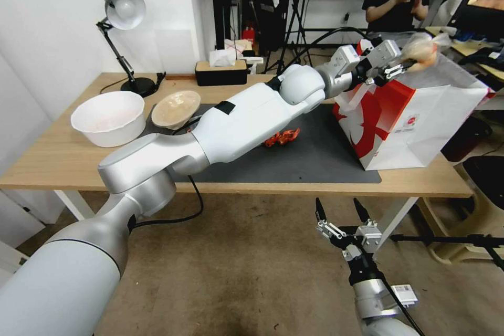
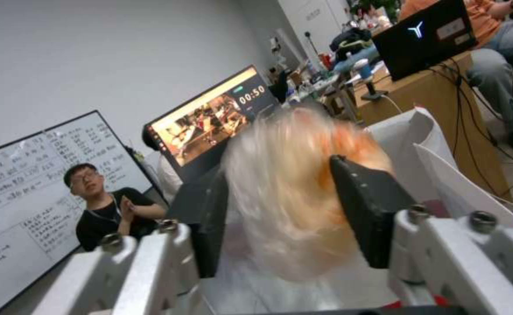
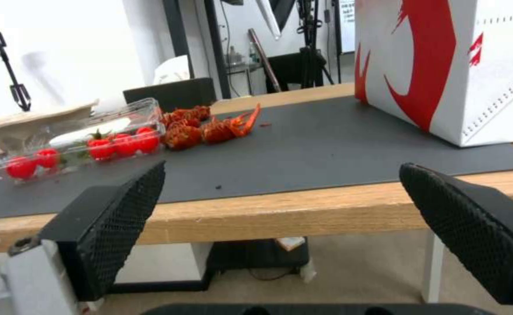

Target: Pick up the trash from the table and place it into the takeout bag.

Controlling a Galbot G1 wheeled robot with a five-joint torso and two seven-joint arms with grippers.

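The left end effector (image 1: pixel 404 65) releases a pale crumpled ball (image 1: pixel 420 51) just above the takeout bag (image 1: pixel 415 121) on the counter (image 1: pixel 63 157). The right end effector (image 1: pixel 341 212) hangs spread below the counter's front edge.

The table (image 1: pixel 63 157) is light wood with a matt finish; on it lies a smooth, matt dark grey mat (image 1: pixel 315 157). The takeout bag (image 1: pixel 415 126) is smooth paper, red and white. The left gripper (image 1: pixel 397 68) releases a wrinkly, thin translucent plastic ball (image 1: pixel 420 51). The right gripper (image 3: pixel 291 227) has rough, knurled black pads (image 3: pixel 122 210). The white bowl (image 1: pixel 107 118) looks matt.
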